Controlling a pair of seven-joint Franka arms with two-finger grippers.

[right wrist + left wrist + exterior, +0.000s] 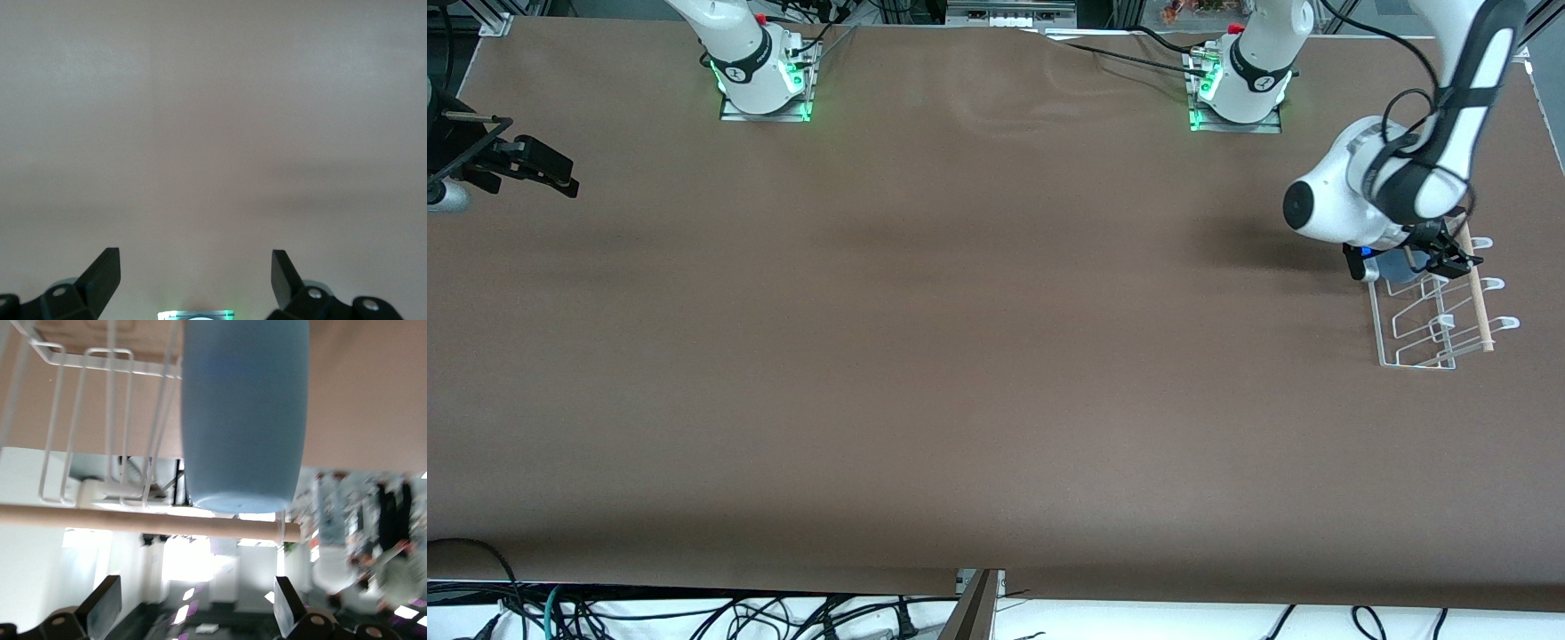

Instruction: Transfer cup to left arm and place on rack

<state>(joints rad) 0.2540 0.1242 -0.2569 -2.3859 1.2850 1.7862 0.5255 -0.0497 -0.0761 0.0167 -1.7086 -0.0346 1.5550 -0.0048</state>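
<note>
The light-blue cup (1392,264) rests on the white wire rack (1432,331), at the rack's end farther from the front camera. In the left wrist view the cup (243,413) lies against the rack's wire loops (110,351). Its closed base points toward my left gripper, just above the wooden dowel (133,520). My left gripper (197,607) is open and clear of the cup, nothing between its fingers; it hovers over that end of the rack (1449,256). My right gripper (560,178) waits open at the right arm's end of the table, open over bare cloth (195,273).
Brown cloth (978,356) covers the whole table. The rack's dowel (1476,293) and small hooks (1504,323) run along its side toward the left arm's end. The two arm bases (765,80) (1240,89) stand along the edge farthest from the front camera.
</note>
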